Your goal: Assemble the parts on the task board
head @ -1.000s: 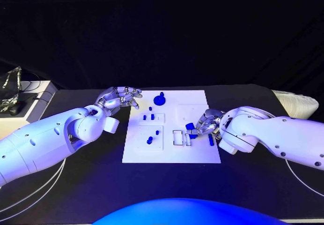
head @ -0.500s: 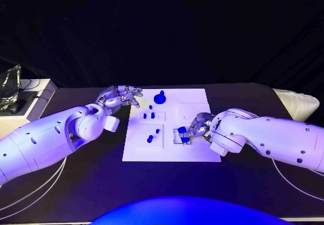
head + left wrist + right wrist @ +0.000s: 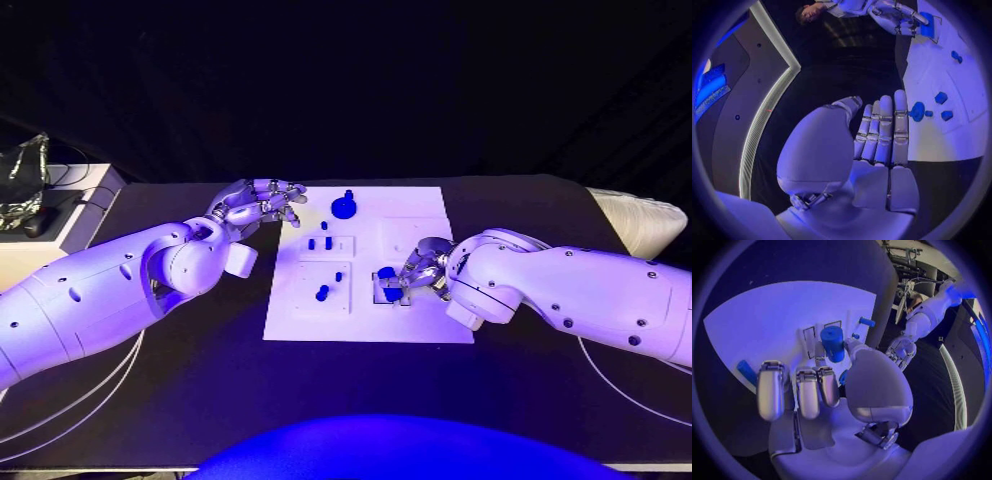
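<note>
1. While the right hand (image 3: 418, 268) hangs over the middle of the task board (image 3: 433, 325), its fingers (image 3: 808, 392) pinch a blue cylindrical part (image 3: 832, 342) above two small rectangular slots (image 3: 811, 335).
2. Seen from the head, that hand and its arm cover the board's right-middle area, so what lies beneath them cannot be told.
3. Just off the board's far left corner, the left hand (image 3: 260, 207) hovers above the black tabletop (image 3: 188, 360); its fingers (image 3: 882, 130) are partly curled and partly open, holding nothing.
4. A large round blue part (image 3: 343, 207) stands near the board's far edge, beside the left hand.
5. Smaller blue parts (image 3: 320, 243) stand in the left half, another (image 3: 322, 293) nearer.
6. Off the tabletop's left edge sits a white box (image 3: 80, 190) with a crumpled silvery bag (image 3: 22, 180).
</note>
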Controlling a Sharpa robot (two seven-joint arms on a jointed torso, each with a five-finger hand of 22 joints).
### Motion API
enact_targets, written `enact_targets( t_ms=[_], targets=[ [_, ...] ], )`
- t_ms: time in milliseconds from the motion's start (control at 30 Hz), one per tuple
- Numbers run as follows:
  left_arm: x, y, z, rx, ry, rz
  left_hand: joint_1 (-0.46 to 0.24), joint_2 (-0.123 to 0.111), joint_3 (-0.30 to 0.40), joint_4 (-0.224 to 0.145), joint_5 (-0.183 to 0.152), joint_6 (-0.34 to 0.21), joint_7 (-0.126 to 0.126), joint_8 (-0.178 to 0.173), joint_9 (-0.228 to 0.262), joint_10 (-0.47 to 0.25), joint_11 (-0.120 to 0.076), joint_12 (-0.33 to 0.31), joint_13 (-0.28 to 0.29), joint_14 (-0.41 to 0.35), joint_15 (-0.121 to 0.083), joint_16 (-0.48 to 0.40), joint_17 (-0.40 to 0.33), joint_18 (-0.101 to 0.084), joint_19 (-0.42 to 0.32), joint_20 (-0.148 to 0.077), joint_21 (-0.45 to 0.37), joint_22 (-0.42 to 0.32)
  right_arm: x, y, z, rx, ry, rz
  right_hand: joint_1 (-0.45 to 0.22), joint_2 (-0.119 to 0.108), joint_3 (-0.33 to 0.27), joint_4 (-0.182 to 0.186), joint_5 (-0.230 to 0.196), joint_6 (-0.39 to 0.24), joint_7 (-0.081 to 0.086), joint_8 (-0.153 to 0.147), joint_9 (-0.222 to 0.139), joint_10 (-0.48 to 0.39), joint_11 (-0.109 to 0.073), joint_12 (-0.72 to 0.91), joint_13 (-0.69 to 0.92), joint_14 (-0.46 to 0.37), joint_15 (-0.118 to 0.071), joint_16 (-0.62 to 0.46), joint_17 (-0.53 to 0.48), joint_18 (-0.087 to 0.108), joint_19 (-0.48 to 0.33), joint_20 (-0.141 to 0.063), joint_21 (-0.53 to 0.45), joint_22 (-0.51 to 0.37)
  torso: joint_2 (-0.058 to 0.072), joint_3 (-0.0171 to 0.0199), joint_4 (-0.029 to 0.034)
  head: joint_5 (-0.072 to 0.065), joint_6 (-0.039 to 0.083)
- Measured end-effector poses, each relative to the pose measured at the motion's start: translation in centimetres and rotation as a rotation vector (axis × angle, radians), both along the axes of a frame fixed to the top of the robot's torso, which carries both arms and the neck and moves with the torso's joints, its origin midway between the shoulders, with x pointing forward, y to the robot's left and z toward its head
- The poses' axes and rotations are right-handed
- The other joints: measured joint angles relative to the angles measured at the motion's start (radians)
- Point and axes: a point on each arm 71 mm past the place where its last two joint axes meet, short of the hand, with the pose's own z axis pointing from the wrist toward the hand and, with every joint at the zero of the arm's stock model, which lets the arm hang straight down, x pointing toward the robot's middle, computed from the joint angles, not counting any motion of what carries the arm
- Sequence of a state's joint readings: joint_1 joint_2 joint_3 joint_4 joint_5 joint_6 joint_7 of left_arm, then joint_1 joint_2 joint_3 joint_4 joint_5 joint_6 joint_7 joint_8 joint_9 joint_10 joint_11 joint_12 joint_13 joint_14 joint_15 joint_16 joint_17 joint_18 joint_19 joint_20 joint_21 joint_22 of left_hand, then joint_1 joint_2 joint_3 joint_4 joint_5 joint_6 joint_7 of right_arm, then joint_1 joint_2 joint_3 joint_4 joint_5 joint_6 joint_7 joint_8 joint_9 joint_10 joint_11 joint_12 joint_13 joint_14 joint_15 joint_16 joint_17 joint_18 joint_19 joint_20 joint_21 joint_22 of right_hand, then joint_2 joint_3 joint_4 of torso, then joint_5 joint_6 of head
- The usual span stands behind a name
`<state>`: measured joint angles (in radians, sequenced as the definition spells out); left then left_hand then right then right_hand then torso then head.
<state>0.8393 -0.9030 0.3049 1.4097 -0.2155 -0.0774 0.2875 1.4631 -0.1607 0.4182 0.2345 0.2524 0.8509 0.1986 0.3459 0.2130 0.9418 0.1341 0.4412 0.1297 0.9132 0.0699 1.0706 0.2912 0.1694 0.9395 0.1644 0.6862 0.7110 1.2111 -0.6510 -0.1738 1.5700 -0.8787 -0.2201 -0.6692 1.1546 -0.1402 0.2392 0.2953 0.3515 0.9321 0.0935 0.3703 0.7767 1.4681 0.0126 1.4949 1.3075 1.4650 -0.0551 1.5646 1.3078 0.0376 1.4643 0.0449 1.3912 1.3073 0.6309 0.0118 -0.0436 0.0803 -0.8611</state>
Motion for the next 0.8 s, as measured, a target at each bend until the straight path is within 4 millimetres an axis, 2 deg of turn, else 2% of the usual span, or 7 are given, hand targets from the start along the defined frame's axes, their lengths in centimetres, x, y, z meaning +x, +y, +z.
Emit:
enact_targets(
  t_ms=[33,267,367,467,600,667,800],
  targets=[
    [0.0,0.01,0.0,0.0,0.0,0.0,0.0,0.0,0.0,0.0,0.0,0.0,0.0,0.0,-0.001,0.0,0.0,0.0,0.0,0.0,0.0,0.0,0.0,0.0,0.0,0.0,0.0,0.0,-0.01,0.03,-0.03,-0.001,0.0,0.001,-0.004,-0.004,0.0,0.0,-0.008,0.006,-0.005,0.0,0.0,0.0,0.0,0.0,0.0,0.0,0.0,0.0,0.0,0.0,0.0,0.0,0.0,0.0,0.0,0.0,-0.0001,0.0,-0.001],
    [-0.01,0.01,0.0,0.0,0.001,-0.001,-0.004,0.004,0.0,0.0,0.0,0.0,0.0,0.0,-0.001,0.0,0.0,0.0,0.0,0.0,0.0,0.0,0.001,0.0,0.0,0.0,0.0,0.0,0.05,0.08,-0.1,-0.006,-0.005,0.005,-0.038,0.0,-0.004,-0.004,-0.03,0.015,-0.015,0.0,0.006,0.0,0.0,-0.004,0.0,0.0,0.0,0.0,0.0,0.0,0.0,0.0,-0.001,0.0,0.0,-0.0003,-0.0009,0.003,-0.004],
    [-0.01,0.01,-0.01,0.0,0.001,-0.001,-0.004,0.004,0.0,0.0,0.0,0.0,0.0,0.0,-0.001,0.0,0.0,0.0,0.0,0.0,0.0,0.0,0.001,0.0,0.0,0.0,0.0,0.0,0.08,0.1,-0.12,-0.008,-0.007,0.005,-0.077,0.001,-0.026,-0.003,-0.069,0.021,-0.021,0.006,0.015,0.0,0.0,-0.004,0.0,0.0,0.0,0.0,0.0,0.0,0.0,0.0,-0.004,0.0,0.0,-0.0002,-0.0008,0.004,-0.004],
    [-0.01,0.01,-0.01,0.001,0.002,-0.001,-0.007,0.001,0.0,0.0,0.0,0.0,0.0,0.0,-0.001,0.0,0.0,0.0,0.0,0.0,0.0,0.0,0.001,0.0,0.0,0.0,0.0,0.0,0.11,0.13,-0.13,-0.009,-0.01,0.006,-0.115,0.004,-0.054,-0.001,-0.107,0.019,-0.018,0.009,0.018,0.0,0.0,-0.008,0.0,0.0,0.0,0.0,0.0,0.0,0.0,0.0,-0.004,0.0,0.0,0.0,-0.0008,0.004,-0.005],
    [-0.01,0.01,-0.01,0.001,0.002,-0.001,-0.008,0.0,0.0,0.0,0.0,0.0,0.0,0.0,-0.001,0.0,0.0,0.0,0.0,0.0,0.0,0.0,0.001,0.0,0.0,0.0,0.0,0.0,0.13,0.14,-0.14,-0.01,-0.014,0.006,-0.159,0.006,-0.102,-0.001,-0.101,0.019,-0.018,0.009,0.028,0.0,0.0,-0.008,0.0,0.0,0.0,0.0,0.0,0.0,0.0,0.0,-0.004,0.0,0.0,0.0004,-0.0009,0.006,-0.006],
    [-0.01,0.01,-0.02,0.001,0.003,-0.001,-0.008,0.0,0.0,0.0,0.0,0.0,0.0,0.0,0.0,0.0,0.0,0.0,0.0,0.0,0.0,0.0,0.001,0.0,0.0,0.0,0.0,0.0,0.14,0.14,-0.15,-0.01,-0.016,0.006,-0.176,0.011,-0.128,0.0,-0.118,0.018,-0.018,0.009,0.032,0.0,0.0,-0.008,0.0,0.0,0.0,0.0,0.0,0.0,0.0,0.0,-0.004,0.001,0.0,0.0003,-0.001,0.007,-0.006],
    [-0.02,0.04,-0.02,0.001,0.003,-0.001,-0.008,0.0,0.0,0.0,0.0,0.0,0.0,0.0,0.0,0.0,0.0,0.0,0.0,0.0,0.0,0.0,0.001,0.0,0.0,0.0,0.0,0.0,0.13,0.14,-0.16,-0.01,-0.019,0.006,-0.176,0.011,-0.144,0.0,-0.125,0.018,-0.018,0.009,0.033,0.0,0.0,-0.008,0.0,0.0,0.0,0.0,0.0,0.0,0.0,0.0,-0.004,0.001,-0.001,0.001,-0.0015,0.008,-0.007]
  ],
)
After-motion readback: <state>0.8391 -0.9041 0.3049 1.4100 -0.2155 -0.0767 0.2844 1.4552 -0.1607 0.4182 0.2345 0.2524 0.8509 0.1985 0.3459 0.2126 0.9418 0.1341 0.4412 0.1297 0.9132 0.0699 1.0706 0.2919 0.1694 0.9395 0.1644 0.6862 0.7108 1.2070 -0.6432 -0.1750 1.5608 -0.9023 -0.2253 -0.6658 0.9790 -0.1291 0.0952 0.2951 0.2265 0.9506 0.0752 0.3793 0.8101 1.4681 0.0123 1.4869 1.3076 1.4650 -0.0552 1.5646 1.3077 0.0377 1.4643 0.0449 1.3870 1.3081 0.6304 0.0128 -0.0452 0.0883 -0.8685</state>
